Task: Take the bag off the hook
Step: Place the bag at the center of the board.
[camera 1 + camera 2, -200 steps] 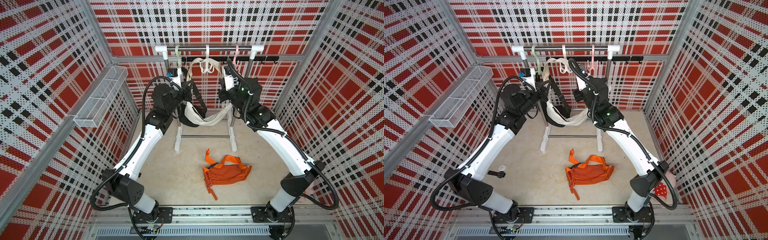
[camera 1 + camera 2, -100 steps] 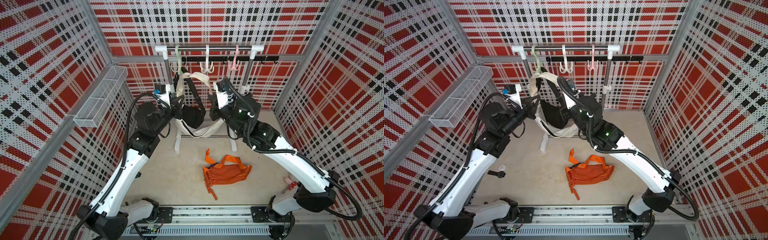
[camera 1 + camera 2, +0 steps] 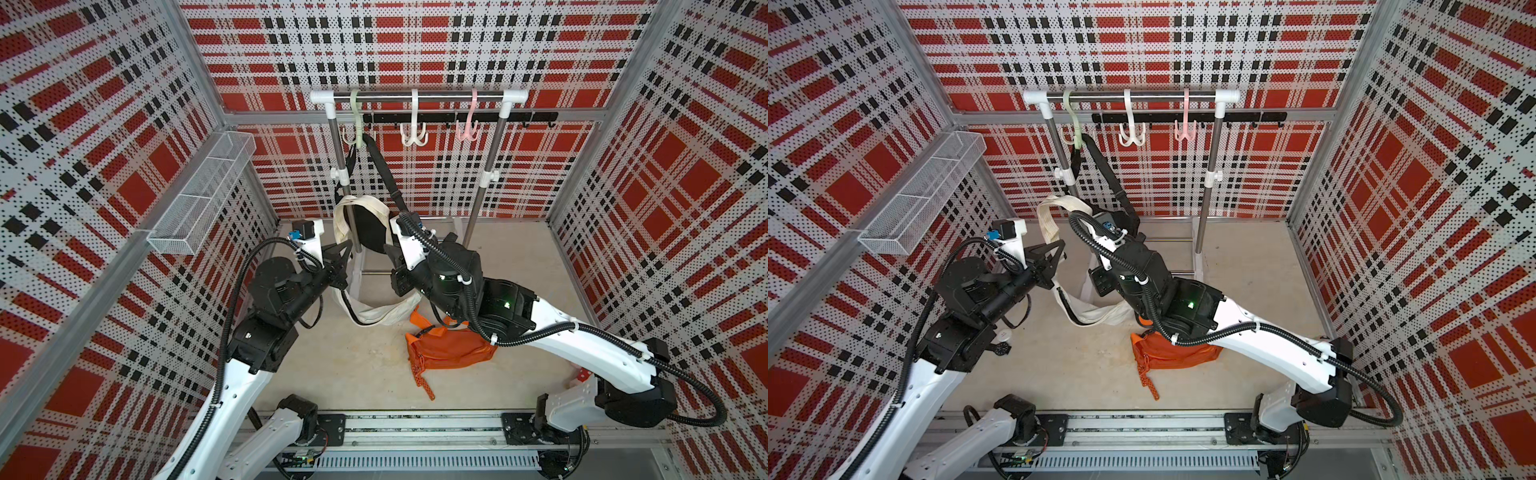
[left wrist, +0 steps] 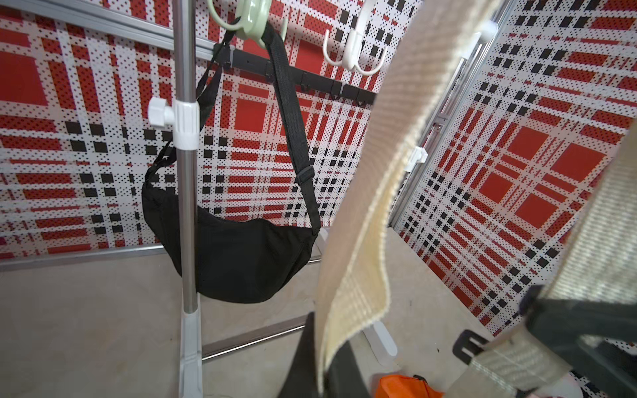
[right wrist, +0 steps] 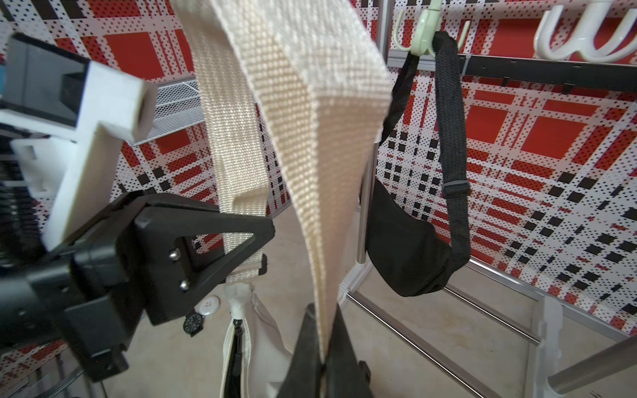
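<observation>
Cream sling bag point(image 3: 374, 316) hangs in mid-air between 2 robot arms, in front of a clothes rail point(image 3: 415, 96), with its body sagging low above the floor. It is on no hook. Its wide cream webbing strap point(image 5: 303, 103) rises in a tall loop between the arms. The left gripper point(image 3: 343, 262) is clamped shut on 1 side of the strap. The right gripper point(image 5: 322, 365) pinches the other side, jaws closed on the webbing.

The white hook point(image 3: 413, 133) on the rail is bare. A black sling bag point(image 4: 238, 255) hangs from the green hook point(image 3: 356, 120) beside it. An orange bag point(image 3: 449, 351) lies on the floor under the right arm.

The step in hand looks like carrying the bag clear and setting it down. Both grips should hold while the arms draw back together, keeping the loop away from the rack post and black strap. The top views leave it unclear whether the loop fully clears that post.

Both arms reach forward with raised elbows, wrists facing each other across the strap.
</observation>
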`<state>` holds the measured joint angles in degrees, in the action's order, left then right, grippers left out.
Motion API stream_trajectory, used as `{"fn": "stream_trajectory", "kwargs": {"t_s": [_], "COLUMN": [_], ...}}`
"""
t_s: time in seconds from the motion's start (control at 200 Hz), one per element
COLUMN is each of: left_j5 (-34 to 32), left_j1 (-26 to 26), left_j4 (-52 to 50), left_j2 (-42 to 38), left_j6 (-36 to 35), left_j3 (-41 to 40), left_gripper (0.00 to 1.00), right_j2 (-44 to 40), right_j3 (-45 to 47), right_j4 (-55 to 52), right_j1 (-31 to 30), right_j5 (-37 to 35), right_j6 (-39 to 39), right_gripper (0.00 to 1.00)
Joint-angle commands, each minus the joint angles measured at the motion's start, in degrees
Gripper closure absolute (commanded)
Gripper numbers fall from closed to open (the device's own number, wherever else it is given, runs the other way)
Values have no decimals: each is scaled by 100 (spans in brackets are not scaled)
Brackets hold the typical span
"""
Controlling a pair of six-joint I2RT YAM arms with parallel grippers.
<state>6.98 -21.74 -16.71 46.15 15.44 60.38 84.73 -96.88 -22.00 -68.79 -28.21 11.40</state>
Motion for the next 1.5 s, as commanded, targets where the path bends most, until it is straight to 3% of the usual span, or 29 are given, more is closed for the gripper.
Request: {"fn": "stream_trajectory", "kwargs": {"t_s": [0.0, 0.491, 0.777, 0.957, 1.037, 1.213, 1.348, 1.493], "left_j5": [-192, -274, -71, -252, -402, -443, -328, -313], "left_j1": [-32, -32, -41, -32, -37, -33, 102, 181], "left_j4": [-373, -1634, -2688, -3250, -3099, -2064, -1346, -689], "left_j2": [-291, -637, -1432, -1679, -1640, -1212, -799, -458], "left_j6": [84, 100, 902, 1066, 1066, 1049, 1182, 1269], "left_j3": [-67, 148, 82, -82, -369, -1123, -1609, -1978], "left_gripper": [100, 100, 100, 100, 100, 100, 100, 100], "right_j2": [-20, -240, -179, -115, -50, -2, 157, 640], "right_j3": [10, 314, 257, 379, 357, 717, 956, 738], "right_j4": [-188, -485, -1259, -1728, -1975, -1628, -1139, -938], "right_j1": [-163, -565, -1206, -1248, -1083, -159, 377, 551], "right_j5": [-117, 127, 221, 200, -28, 418, 570, 438], "right_j6": [328, 1090, 2332, 2944, 2993, 2794, 2367, 1698], "right_gripper": [100, 100, 100, 100, 100, 100, 99, 100]}}
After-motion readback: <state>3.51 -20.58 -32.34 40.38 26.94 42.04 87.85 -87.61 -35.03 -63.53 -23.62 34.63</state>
